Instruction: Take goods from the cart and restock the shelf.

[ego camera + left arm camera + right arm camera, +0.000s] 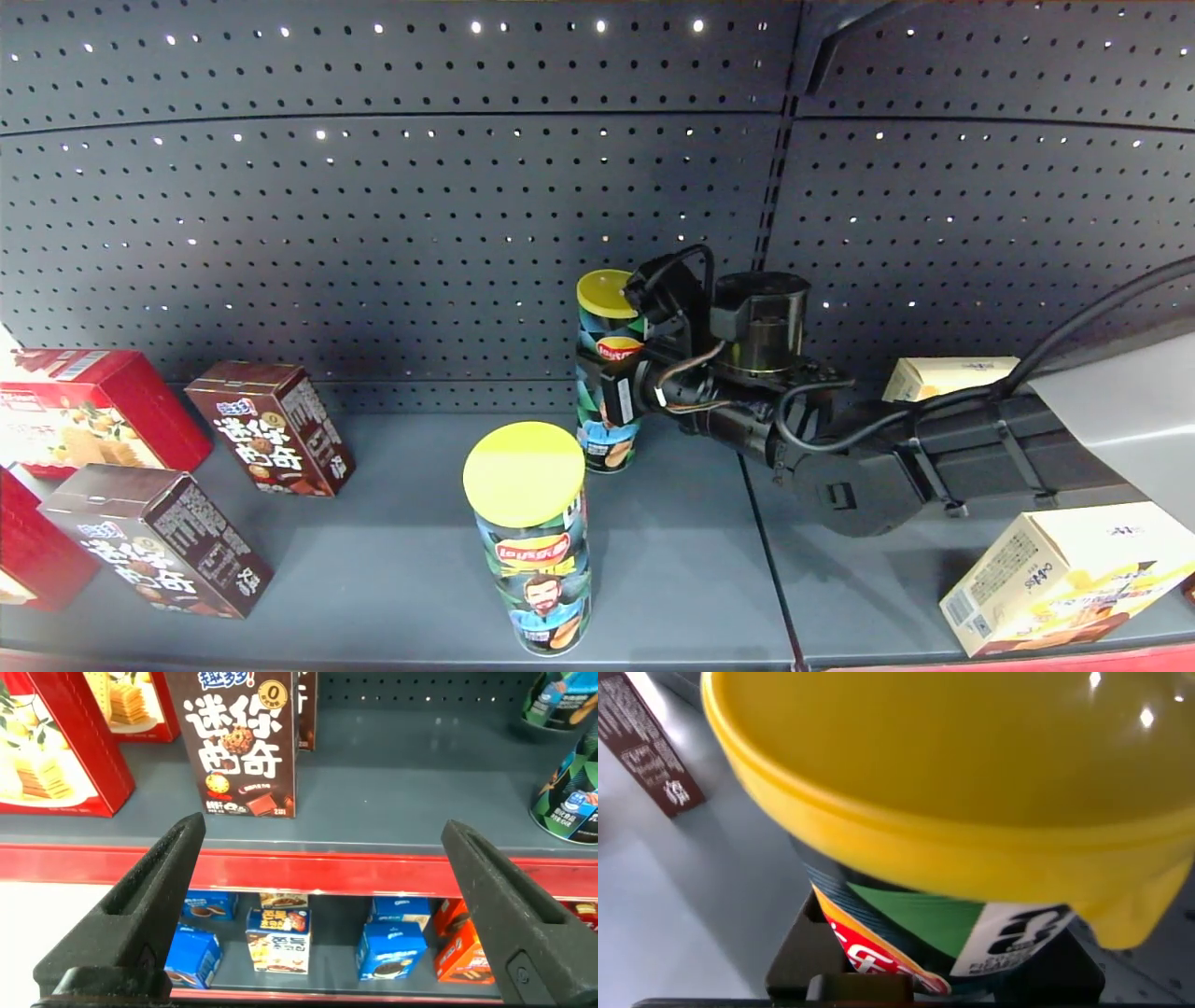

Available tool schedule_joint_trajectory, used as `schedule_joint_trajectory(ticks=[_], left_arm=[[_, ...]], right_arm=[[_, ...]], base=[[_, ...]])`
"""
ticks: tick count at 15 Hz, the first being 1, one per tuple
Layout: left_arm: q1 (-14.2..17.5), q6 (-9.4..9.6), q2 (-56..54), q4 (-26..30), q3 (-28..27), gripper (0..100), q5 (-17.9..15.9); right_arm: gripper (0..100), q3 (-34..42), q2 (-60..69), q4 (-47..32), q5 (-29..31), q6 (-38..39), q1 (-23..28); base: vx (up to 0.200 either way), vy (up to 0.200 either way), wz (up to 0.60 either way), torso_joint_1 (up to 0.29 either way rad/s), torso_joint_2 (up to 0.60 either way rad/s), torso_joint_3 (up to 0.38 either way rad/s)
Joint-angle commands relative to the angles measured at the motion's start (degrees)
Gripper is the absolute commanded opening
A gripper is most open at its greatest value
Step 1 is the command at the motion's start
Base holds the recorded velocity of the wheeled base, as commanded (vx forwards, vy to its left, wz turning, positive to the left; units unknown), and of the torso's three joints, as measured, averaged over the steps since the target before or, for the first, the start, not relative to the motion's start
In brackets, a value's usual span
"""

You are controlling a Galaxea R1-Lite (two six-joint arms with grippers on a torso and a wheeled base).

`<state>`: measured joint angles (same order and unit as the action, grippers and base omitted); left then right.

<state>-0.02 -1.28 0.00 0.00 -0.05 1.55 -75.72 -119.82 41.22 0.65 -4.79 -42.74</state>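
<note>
The grey shelf (392, 560) carries a red box (84, 411) and brown boxes (271, 425) on the robot's left and a cream box (1064, 574) on its right, with two tall chip cans between. The front can (532, 532) stands upright near the shelf edge. The rear can (605, 439) is upright near the pegboard back, and the right gripper (616, 392) is closed around its middle, reaching in from the right. Whether its base sits fully on the shelf I cannot tell. The left gripper (322, 831) hangs in front of the shelf's red edge, jaws spread wide and holding nothing. The placing step looks nearly done, so the risk lies in letting go: a tall, narrow can tips easily if a finger drags on it as the jaws part, or if it is released while not quite seated. A careless pull-back could also sweep the forearm into the cream box or nudge the front can off the edge.
</note>
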Motion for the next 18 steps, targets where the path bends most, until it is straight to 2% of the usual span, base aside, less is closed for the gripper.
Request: schedule_joint_trajectory(ticks=[1, 16, 17, 18], left_arm=[[-0.06, -0.04, 0.09, 0.0, 0.05, 100, 0.03], [-0.06, -0.04, 0.09, 0.0, -0.04, 100, 0.03], [-0.06, -0.04, 0.09, 0.0, -0.04, 100, 0.03], [-0.06, -0.04, 0.09, 0.0, -0.04, 100, 0.03]], right_arm=[[0, -1.28, -1.12, -0.52, 0.14, -0.04, -0.24], [0, -0.22, -2.0, -2.02, -0.47, -0.22, -0.94], [100, 0.22, -2.0, -2.02, -0.56, -0.22, -1.03], [100, 0.66, -2.0, -2.02, -0.56, -0.22, -1.29]], base=[[0.0, 0.0, 0.0, 0.0, 0.0, 0.0], [0.0, 0.0, 0.0, 0.0, 0.0, 0.0], [0.0, 0.0, 0.0, 0.0, 0.0, 0.0], [0.0, 0.0, 0.0, 0.0, 0.0, 0.0]])
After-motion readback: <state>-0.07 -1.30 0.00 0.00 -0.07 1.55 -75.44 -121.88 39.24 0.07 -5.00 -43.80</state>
